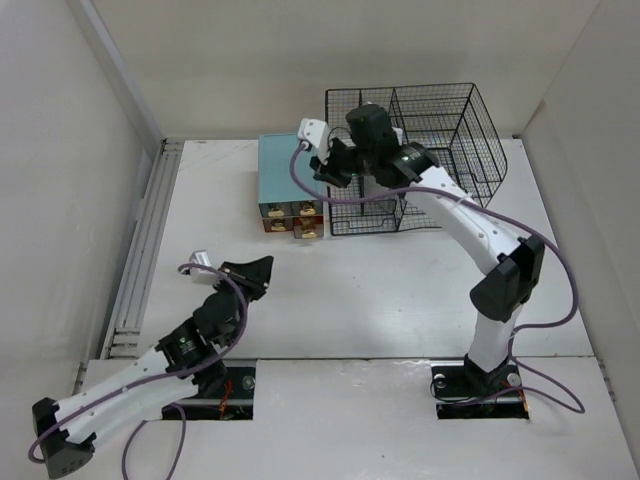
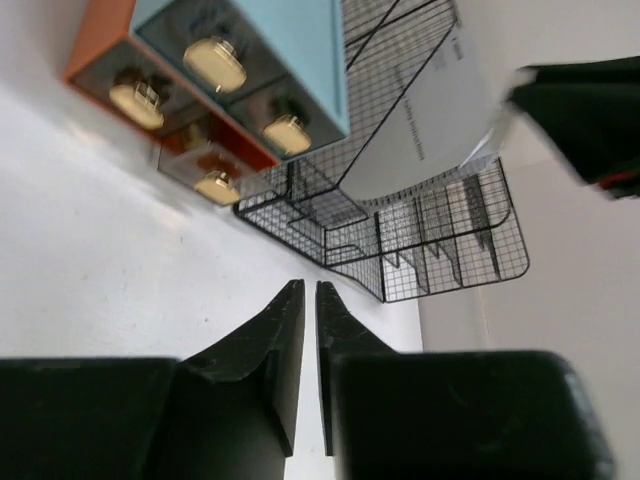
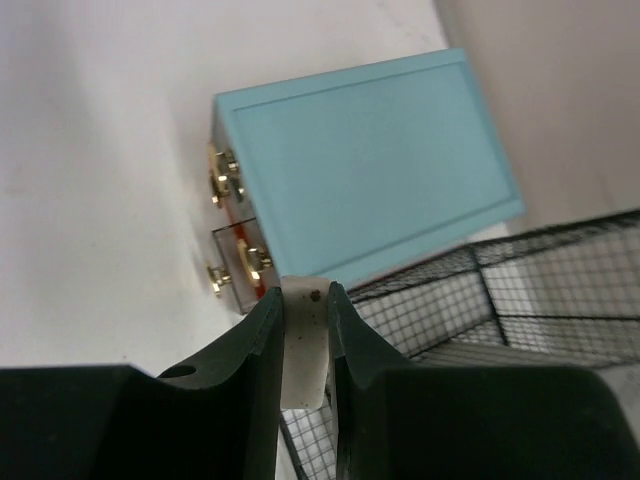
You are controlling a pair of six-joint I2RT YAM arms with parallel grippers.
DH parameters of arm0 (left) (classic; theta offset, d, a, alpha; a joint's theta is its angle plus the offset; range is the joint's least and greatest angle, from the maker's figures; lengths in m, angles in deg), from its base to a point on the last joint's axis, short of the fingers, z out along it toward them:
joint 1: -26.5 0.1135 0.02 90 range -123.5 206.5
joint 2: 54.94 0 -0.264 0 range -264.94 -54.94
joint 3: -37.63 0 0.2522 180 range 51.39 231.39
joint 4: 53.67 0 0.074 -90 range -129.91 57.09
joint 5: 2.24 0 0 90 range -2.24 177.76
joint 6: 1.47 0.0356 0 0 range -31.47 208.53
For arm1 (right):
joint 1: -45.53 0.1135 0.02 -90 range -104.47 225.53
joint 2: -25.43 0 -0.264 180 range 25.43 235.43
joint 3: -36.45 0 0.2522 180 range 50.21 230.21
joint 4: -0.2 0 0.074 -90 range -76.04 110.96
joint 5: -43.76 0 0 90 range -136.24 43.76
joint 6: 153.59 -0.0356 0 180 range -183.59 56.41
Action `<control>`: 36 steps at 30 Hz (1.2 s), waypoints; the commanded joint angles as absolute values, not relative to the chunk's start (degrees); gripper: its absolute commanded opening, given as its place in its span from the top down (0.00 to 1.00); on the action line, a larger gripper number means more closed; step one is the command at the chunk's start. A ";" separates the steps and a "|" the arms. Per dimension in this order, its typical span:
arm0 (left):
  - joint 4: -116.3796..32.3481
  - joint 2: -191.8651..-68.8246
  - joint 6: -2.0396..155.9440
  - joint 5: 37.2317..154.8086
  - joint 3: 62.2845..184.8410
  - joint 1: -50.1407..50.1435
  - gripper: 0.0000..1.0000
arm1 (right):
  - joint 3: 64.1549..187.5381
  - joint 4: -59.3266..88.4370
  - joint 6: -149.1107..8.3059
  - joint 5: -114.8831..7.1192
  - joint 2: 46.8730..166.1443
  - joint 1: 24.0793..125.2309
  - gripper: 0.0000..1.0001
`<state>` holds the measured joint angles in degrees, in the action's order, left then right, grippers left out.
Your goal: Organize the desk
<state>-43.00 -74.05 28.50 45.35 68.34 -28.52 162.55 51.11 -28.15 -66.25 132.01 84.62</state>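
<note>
The desk (image 1: 380,290) is a large white tabletop with a metal rail (image 1: 140,250) on its left side. My right gripper (image 3: 302,300) is shut on a small white speckled block (image 3: 303,345), held in the air above the gap between the teal drawer box (image 3: 360,170) and the black wire-mesh rack (image 3: 520,300). In the top view this gripper (image 1: 328,168) hovers at the box's right side. My left gripper (image 2: 310,292) is shut and empty, high over the bare desk (image 2: 120,260), well in front of the box; in the top view it (image 1: 262,270) points toward the box.
The teal box (image 1: 288,180) has small drawers with gold knobs; the lower right drawer (image 1: 306,230) sticks out. The wire rack (image 1: 440,140) stands at the back right, touching the box. Walls close in the desk at the back and sides.
</note>
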 commanded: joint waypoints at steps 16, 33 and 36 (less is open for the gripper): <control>-100.61 -122.66 11.45 72.97 61.94 -6.47 0.37 | 158.49 45.34 -34.94 -72.96 123.69 80.07 1.00; -122.15 -152.56 5.92 82.66 69.85 -2.24 0.56 | 157.44 44.81 -35.99 -77.44 123.69 78.49 1.00; -124.98 -155.21 4.87 82.66 69.85 -2.24 0.58 | 157.44 44.81 -35.99 -77.44 123.69 77.96 1.00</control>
